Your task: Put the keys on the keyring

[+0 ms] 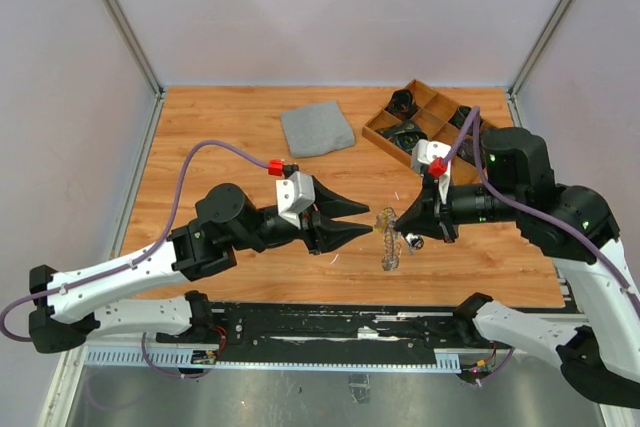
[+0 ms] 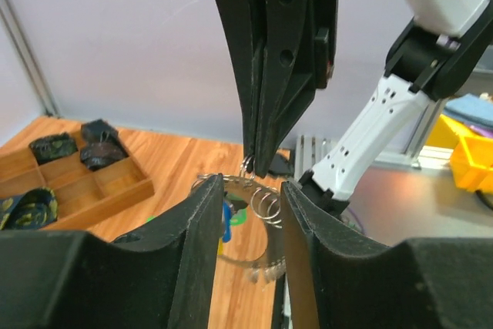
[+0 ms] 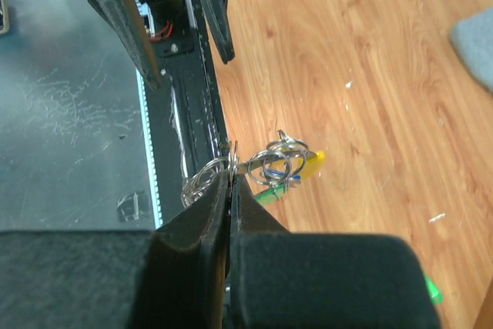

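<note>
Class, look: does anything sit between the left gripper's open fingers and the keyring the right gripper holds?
Nothing visible does. The keyring hangs from the right gripper, its fingers shut, just beyond the left gripper and its open gap. The grey cloth and wooden tray lie farther back on the table.

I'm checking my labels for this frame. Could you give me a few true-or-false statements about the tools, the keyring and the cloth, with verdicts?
1. The right tool is shut on the keyring. True.
2. The left tool is clamped on the keyring too. False: its fingers stand apart, not closed on the ring.
3. The grey cloth lies inside the wooden tray. False: it lies on the table beside the tray.
4. A yellow key shows by the ring. True.
</note>
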Robot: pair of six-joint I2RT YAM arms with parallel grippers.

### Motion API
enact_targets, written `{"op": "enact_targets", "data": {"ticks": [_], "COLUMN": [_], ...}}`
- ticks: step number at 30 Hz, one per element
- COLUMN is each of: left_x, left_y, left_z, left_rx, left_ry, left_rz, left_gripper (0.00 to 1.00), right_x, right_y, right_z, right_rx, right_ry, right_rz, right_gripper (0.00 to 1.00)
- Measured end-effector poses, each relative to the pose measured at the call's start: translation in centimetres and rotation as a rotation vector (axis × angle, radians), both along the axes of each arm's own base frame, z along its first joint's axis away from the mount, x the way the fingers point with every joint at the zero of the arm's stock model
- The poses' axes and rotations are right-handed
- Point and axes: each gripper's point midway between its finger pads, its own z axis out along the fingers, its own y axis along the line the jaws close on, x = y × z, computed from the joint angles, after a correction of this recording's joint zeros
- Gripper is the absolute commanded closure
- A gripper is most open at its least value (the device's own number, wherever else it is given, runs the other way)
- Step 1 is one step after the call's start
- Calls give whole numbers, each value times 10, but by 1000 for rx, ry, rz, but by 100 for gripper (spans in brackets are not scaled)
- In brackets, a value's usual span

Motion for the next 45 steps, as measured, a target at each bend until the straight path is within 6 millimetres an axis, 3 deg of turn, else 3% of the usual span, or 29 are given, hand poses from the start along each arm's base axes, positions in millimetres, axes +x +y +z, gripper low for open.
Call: {"op": "enact_targets", "data": {"ticks": [13,20,27,45], "left_x": [9,6,-1,-6], "left_y": [-26,-29,-36,-48], "left_z": [-51,-51,-46,-66], "left_rx": [215,228,230,311], "left_ry": [-2,-15,-42,-52], "left_rz": [-16,-43,-100,-159], "left_gripper": [53,52,64,69], "right_x": [-12,-15,-16,-20], "right_y": [-15,-16,-12,-9], "right_z": [-26,-34,-39,-38], "right_rx": [-273,-326,-359,-357], "right_ry": [130,148,165,152], "right_rz": [-1,12,31,56], "right_gripper": [99,99,99,99]}}
